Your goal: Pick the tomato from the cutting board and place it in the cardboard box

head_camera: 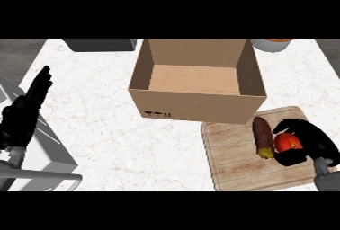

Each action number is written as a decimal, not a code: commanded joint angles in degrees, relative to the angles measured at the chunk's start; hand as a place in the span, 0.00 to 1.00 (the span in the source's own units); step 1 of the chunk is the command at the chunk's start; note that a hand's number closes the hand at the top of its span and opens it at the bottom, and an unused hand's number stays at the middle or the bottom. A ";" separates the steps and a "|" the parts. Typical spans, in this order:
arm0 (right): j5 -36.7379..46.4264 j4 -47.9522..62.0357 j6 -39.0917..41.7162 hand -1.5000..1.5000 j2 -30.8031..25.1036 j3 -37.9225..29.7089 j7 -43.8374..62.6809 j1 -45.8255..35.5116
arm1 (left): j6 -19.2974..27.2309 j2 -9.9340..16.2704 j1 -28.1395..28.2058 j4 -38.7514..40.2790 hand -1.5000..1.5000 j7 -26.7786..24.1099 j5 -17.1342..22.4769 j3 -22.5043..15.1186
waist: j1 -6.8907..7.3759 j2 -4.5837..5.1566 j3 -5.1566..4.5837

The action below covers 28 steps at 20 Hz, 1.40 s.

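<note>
While the left hand (26, 112) rests open at the counter's left edge, the right hand (306, 143) curls round the tomato (288, 143) on the board (242, 157), near the box (198, 108).

Just one cam, head view, looking steeply down on the counter (100, 130) from above, fairly close. Forearms come in from the bottom edge, cardboard box (198, 85) sits approx mid-top.

You see a white counter (113, 134) with faint grey lines in it. An open cardboard box (196, 81) sits on it near the back. A wooden cutting board (246, 161) lies just in front, to the right. A grey thing (100, 44) and a white pot (272, 45) sit at the far edge.
</note>
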 commanded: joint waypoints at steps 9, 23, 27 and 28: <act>6.48 3.02 6.07 1.00 -9.82 6.64 -25.57 -15.35 | -2.40 -4.99 -2.12 0.29 0.50 0.11 1.67 -4.16 | 8.97 3.43 -1.14; 2.55 26.56 4.37 1.00 -15.62 -0.47 -63.29 -32.18 | -2.58 -6.95 -3.72 3.01 0.50 0.36 1.38 -6.29 | 8.14 3.37 -1.13; -7.16 29.46 11.27 1.00 -11.40 -4.82 -72.04 -36.92 | -0.45 -8.11 -4.70 4.39 0.50 0.48 0.38 -6.37 | 6.22 2.96 -1.20; -8.52 31.59 13.13 1.00 -11.36 -5.56 -73.75 -37.26 | -0.40 -8.03 -3.58 2.96 0.50 1.29 0.54 -7.11 | 6.78 2.89 -1.15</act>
